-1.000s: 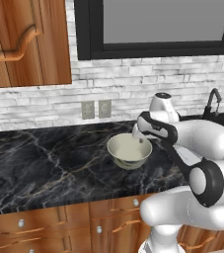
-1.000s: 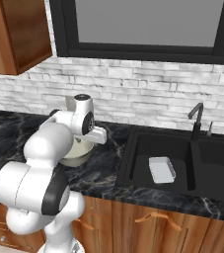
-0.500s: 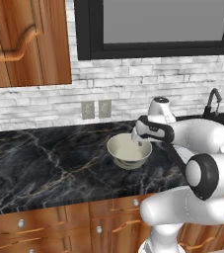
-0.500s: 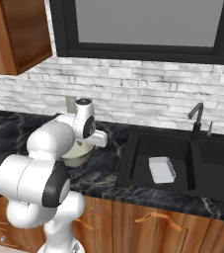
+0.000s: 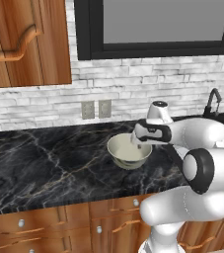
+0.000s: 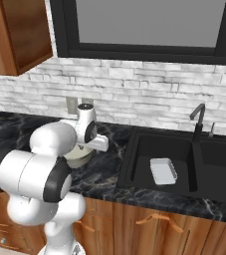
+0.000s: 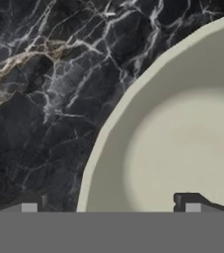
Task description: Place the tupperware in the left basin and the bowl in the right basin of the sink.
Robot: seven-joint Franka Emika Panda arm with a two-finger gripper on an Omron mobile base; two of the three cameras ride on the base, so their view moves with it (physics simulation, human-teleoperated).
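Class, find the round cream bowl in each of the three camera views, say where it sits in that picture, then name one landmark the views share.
Left base view: the round cream bowl sits just right of centre, on the black marble counter.
Right base view: centre-left, mostly hidden behind the white arm; a sliver of it shows.
Hand view: its rim and inside take up the right half.
Shared landmark: the black marble counter under the bowl.
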